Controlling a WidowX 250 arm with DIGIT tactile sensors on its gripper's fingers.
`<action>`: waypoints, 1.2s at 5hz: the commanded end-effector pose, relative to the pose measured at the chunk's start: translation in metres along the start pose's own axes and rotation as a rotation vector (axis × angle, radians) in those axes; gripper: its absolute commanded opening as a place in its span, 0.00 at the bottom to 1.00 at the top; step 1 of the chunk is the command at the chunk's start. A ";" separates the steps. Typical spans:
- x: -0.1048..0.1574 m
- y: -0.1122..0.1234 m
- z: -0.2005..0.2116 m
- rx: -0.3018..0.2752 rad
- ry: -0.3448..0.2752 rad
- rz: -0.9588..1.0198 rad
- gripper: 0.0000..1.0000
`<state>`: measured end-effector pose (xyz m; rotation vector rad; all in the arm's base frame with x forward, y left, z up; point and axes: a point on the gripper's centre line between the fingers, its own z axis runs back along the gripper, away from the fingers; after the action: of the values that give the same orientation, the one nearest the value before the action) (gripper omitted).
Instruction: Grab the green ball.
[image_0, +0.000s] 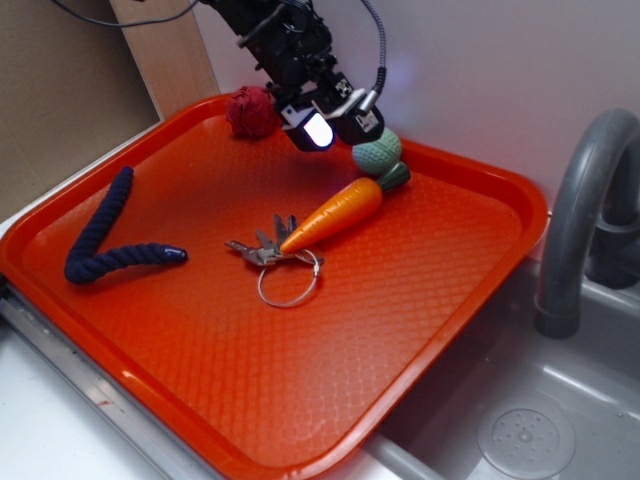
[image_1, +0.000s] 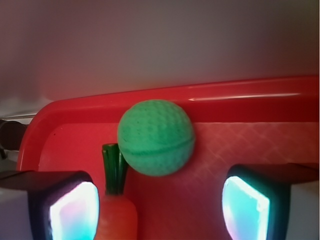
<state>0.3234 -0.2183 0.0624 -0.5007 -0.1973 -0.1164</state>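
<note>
The green ball (image_0: 377, 151) sits at the far edge of the red tray (image_0: 450, 290), touching the leafy end of the toy carrot (image_0: 335, 213). The gripper (image_0: 334, 127) hangs just left of the ball and above it. Its jaws are wide apart and hold nothing. In the wrist view the ball (image_1: 156, 137) shows between the two pads (image_1: 245, 207), a bit ahead. To grab it well, the hand should probably go forward and down, keep the ball in the middle, miss the carrot stem, then squeeze gently.
</note>
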 end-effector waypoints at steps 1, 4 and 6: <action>0.008 -0.037 -0.012 0.036 0.005 -0.073 0.00; -0.002 -0.042 -0.003 0.061 0.029 -0.054 0.00; -0.062 -0.055 0.100 0.325 0.112 -0.101 0.00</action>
<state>0.2392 -0.2013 0.1387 -0.1241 -0.0743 -0.1892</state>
